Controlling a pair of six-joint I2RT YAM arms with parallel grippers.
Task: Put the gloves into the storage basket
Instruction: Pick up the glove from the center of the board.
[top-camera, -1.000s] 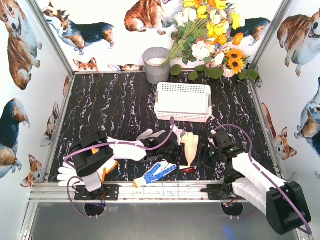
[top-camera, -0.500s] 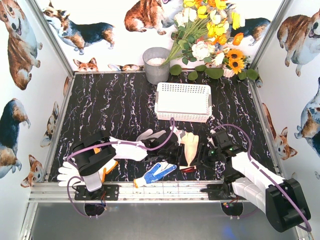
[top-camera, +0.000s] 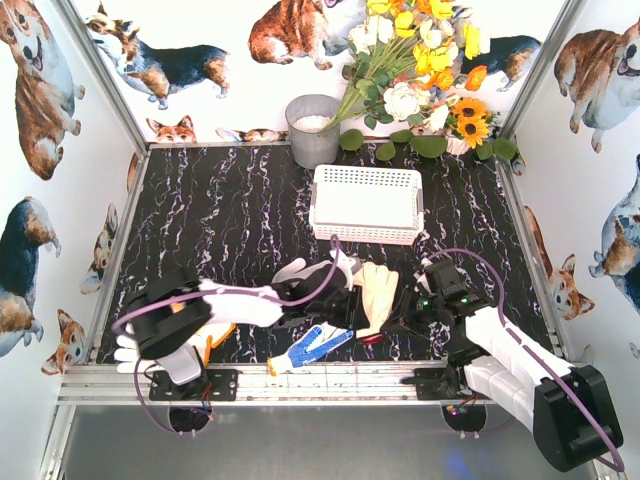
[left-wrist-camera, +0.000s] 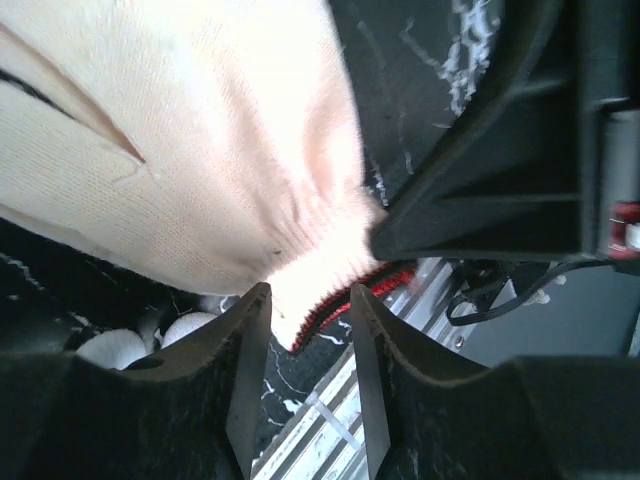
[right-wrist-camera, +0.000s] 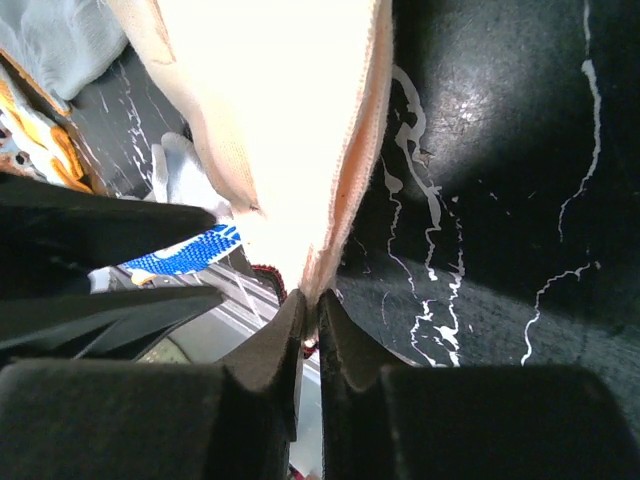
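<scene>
On pale glove (right-wrist-camera: 290, 110), R gripper (right-wrist-camera: 312, 298) now clamped

Scanning every view now and nothing readable is coming up. The storage basket (top-camera: 365, 205) is showing plain white plastic, the pale yellow glove (top-camera: 378, 295) is showing only bare knit, the blue-dotted glove (top-camera: 312, 346) is showing blue grip dots, and the grey bucket (top-camera: 312, 135) is carrying no label.
</scene>
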